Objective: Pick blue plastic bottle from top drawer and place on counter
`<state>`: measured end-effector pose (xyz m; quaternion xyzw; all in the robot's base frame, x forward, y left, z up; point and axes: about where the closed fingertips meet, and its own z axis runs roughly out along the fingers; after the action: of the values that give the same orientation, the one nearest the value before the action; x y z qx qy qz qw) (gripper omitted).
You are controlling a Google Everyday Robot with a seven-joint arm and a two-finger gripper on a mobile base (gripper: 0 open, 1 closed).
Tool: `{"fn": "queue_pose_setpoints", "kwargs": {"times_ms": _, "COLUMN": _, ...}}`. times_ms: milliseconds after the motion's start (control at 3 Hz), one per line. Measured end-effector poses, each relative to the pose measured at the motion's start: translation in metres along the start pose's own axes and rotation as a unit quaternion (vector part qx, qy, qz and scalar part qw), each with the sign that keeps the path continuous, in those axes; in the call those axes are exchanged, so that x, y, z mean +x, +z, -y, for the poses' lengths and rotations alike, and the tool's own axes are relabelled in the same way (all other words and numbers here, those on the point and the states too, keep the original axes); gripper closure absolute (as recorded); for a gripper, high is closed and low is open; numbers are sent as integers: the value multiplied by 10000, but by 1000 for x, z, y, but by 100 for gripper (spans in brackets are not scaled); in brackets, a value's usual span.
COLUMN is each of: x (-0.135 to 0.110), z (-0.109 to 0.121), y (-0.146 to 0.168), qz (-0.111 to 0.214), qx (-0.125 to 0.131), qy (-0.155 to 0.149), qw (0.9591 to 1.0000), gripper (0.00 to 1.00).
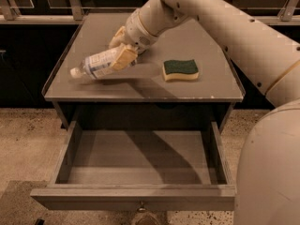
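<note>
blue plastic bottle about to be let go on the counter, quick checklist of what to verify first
1. Grip: not ok. The gripper is opening on the blue plastic bottle, its fingers still around the body.
2. Out of the top drawer: ok. The bottle is over the left half of the counter.
3. Contact with the counter: cannot tell. The bottle is tilted, with its cap lowest and pointing left.
4. Clearance from the sponge: ok. It lies apart, to the bottle's right.
5. Stable on release: not ok. The bottle is nearly on its side, so it may roll.
</note>
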<state>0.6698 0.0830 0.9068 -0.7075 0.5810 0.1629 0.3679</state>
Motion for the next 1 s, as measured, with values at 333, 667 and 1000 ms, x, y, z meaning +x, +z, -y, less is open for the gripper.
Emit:
{"fn": "queue_pose_setpoints", "kwargs": {"times_ms": 333, "x": -1, "z": 0, "y": -1, "qz": 2, "qx": 5, "qy": -9, "qw": 10000, "gripper": 58}}
{"fn": "queue_pose_setpoints", "kwargs": {"times_ms": 667, "x": -1, "z": 0, "y": -1, "qz": 2, "qx": 5, "qy": -9, "qw": 10000, "gripper": 34}}
{"fn": "queue_pose_setpoints", "kwargs": {"times_ms": 1000, "x": -1, "z": 0, "y": -1, "qz": 2, "qx": 5, "qy": -9, "qw": 10000, "gripper": 11}}
